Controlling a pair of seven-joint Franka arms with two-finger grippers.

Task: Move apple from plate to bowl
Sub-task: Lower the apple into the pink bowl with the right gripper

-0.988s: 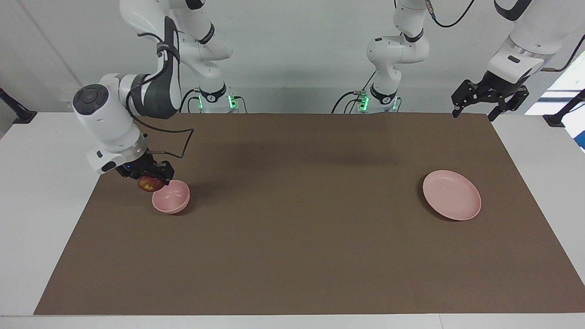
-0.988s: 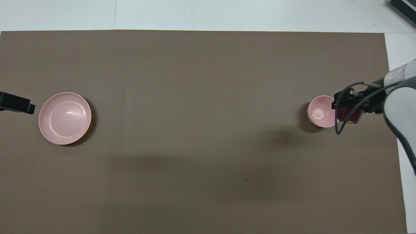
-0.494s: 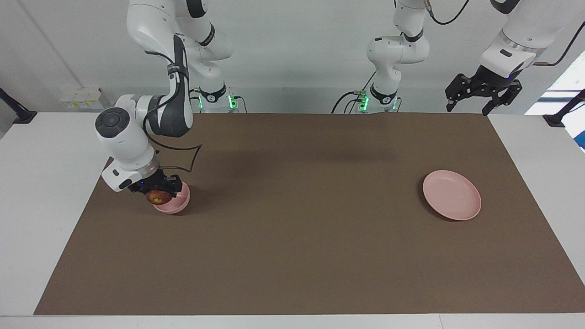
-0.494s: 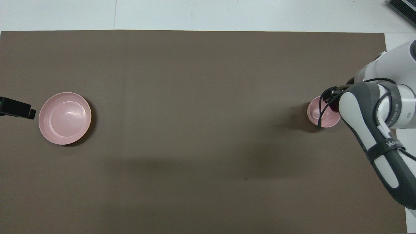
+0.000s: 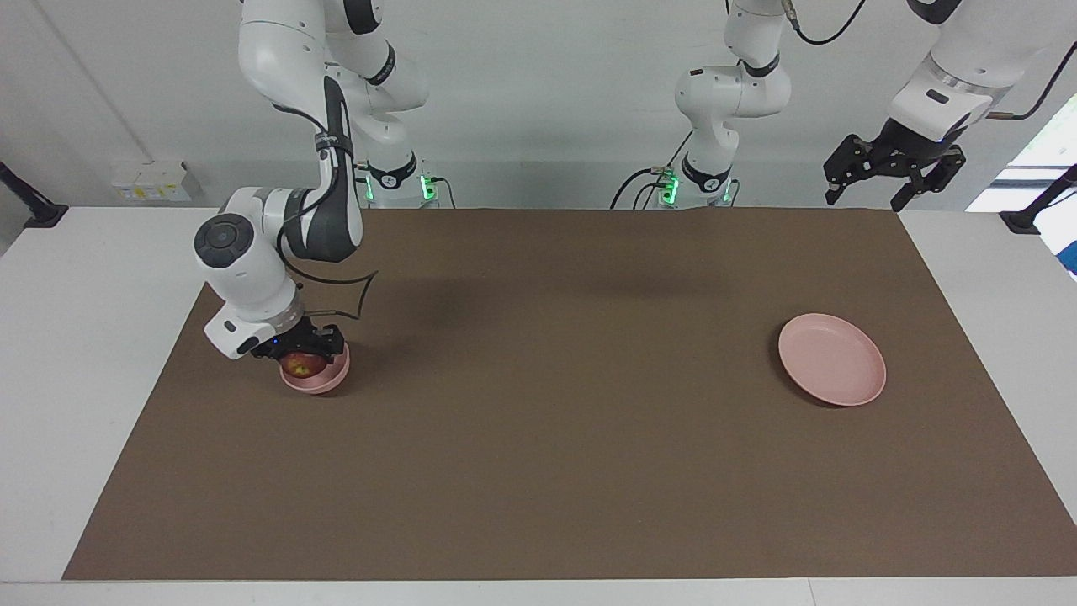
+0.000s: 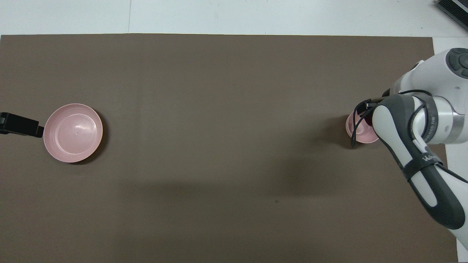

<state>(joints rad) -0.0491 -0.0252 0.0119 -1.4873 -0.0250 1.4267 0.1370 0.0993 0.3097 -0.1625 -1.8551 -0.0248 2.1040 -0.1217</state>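
The dark red apple point(image 5: 301, 364) is held in my right gripper point(image 5: 301, 360), which is shut on it and sits low in the mouth of the small pink bowl point(image 5: 321, 381). In the overhead view the right arm covers the apple and much of the bowl point(image 6: 355, 132). The flat pink plate point(image 5: 831, 370) lies bare toward the left arm's end of the table; it also shows in the overhead view point(image 6: 73, 132). My left gripper point(image 5: 865, 199) waits open and empty, raised over the mat's end edge just beyond the plate.
A brown mat point(image 5: 555, 438) covers the table between bowl and plate. White table margin point(image 5: 84, 353) lies beside the bowl at the right arm's end. A black cable point(image 5: 353, 295) loops from the right wrist above the bowl.
My right gripper has carried the apple from beside the bowl to over it and lowered it into the bowl's mouth. The left gripper has shifted slightly while raised.
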